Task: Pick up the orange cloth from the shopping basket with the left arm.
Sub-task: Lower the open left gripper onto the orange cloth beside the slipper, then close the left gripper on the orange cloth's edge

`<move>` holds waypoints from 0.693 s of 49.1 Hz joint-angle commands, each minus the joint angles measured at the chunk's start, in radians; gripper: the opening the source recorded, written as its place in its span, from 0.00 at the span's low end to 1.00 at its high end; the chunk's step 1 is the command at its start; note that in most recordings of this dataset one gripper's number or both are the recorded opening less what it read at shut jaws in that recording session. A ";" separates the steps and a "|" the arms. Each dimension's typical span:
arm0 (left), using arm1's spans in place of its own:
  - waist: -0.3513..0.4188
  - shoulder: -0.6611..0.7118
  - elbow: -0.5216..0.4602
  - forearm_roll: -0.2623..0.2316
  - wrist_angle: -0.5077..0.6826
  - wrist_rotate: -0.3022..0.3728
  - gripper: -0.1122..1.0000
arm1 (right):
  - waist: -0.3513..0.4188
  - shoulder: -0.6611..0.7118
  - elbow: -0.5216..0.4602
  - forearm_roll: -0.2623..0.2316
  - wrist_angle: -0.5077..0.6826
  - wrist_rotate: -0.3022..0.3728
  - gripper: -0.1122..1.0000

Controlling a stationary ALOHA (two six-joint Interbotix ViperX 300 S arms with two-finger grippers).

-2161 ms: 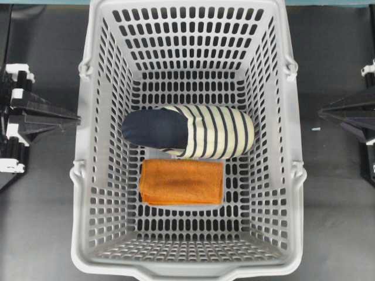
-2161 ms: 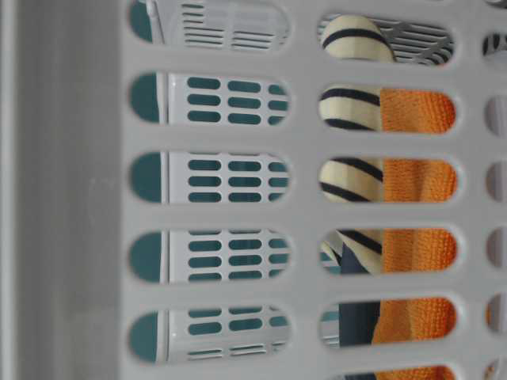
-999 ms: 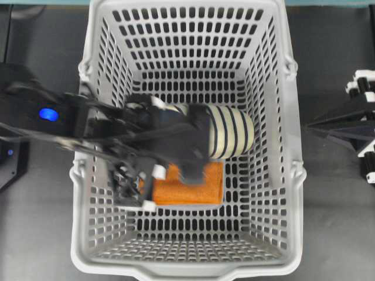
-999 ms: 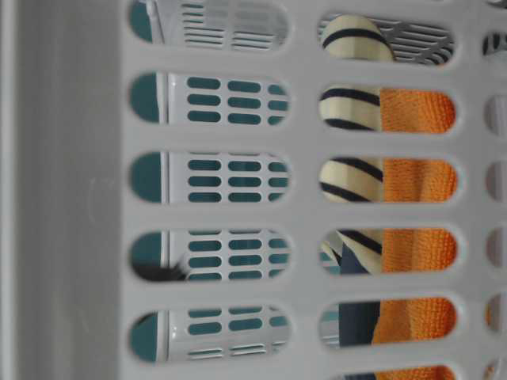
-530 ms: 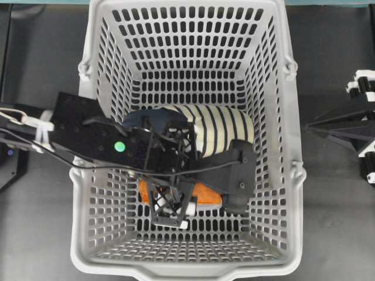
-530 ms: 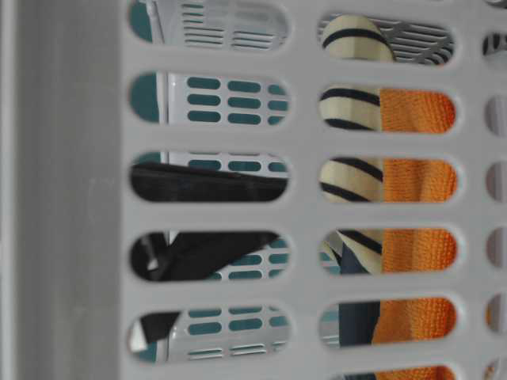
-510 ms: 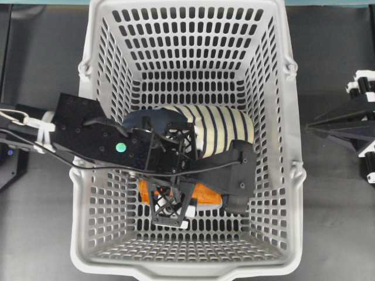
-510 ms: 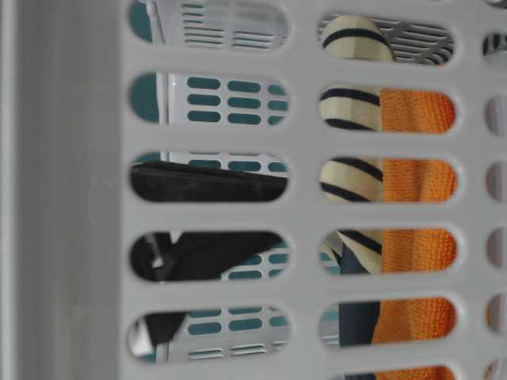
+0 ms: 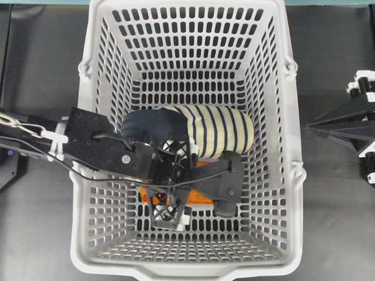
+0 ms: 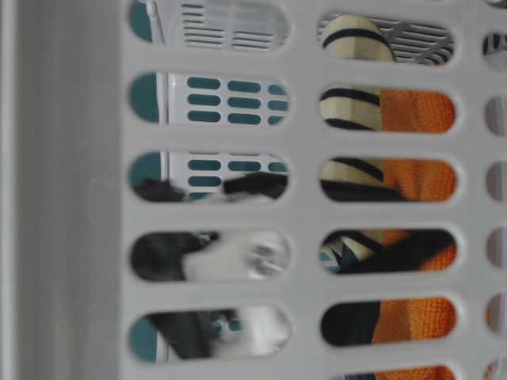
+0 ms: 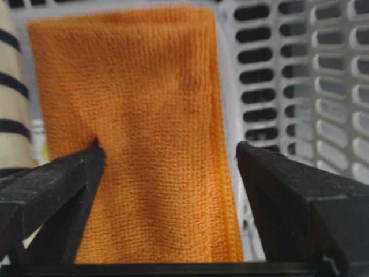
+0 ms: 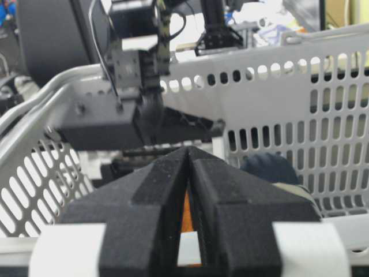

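Reaching into shopping basket (image 9: pixel 88 193), left gripper (image 11: pixel 167 158) spread wide, straddling orange cloth (image 11: pixel 138 144) beside striped slipper (image 9: pixel 211 132); right gripper (image 12: pixel 189 158) sitting clenched outside.

An orange cloth (image 11: pixel 138 138) lies beside a navy-and-cream striped slipper (image 9: pixel 217 132) inside the pale grey slotted basket (image 9: pixel 281 117).
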 commanded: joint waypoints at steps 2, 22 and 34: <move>-0.003 0.000 0.020 0.003 -0.015 -0.003 0.90 | 0.000 0.003 -0.006 0.003 -0.006 0.002 0.10; -0.003 0.002 0.031 0.003 -0.031 -0.002 0.71 | -0.003 0.005 -0.003 0.003 -0.008 0.002 0.10; -0.003 -0.025 0.014 0.005 -0.029 0.014 0.19 | -0.003 0.005 -0.002 0.005 -0.006 0.003 0.10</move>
